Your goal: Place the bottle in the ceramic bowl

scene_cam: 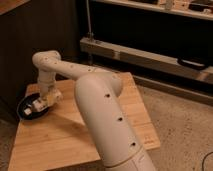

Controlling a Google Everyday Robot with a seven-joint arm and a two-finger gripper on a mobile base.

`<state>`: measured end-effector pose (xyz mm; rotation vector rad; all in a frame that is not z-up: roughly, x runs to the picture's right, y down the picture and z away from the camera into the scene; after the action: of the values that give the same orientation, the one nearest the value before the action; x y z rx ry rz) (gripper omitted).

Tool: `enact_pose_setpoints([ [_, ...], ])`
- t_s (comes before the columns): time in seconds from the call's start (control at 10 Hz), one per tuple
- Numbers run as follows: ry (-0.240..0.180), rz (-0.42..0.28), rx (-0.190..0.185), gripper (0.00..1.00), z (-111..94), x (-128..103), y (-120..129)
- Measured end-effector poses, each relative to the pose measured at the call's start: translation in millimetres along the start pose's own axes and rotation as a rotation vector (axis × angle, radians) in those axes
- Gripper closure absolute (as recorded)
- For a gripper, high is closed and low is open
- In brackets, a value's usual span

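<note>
The black ceramic bowl (22,103) sits at the far left edge of the wooden table (65,135). My gripper (46,101) hangs from the white arm (100,110) at the bowl's right rim. It is shut, with no bottle between its fingers. The gripper is tilted, and its white end points down-left over the inside of the bowl. I cannot tell whether the gripper touches the bowl. The arm hides the middle of the table.
A dark cabinet wall (30,45) stands close behind and left of the bowl. A metal shelf rail (145,55) runs behind the table. Speckled floor (185,130) lies to the right of the table's edge.
</note>
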<state>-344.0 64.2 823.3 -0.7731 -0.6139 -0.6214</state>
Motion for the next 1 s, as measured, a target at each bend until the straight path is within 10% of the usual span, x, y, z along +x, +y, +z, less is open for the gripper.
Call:
enact_pose_setpoints([
  [1.0, 0.039, -0.025, -0.025, 1.0, 24.9, -13.2, -20.3],
])
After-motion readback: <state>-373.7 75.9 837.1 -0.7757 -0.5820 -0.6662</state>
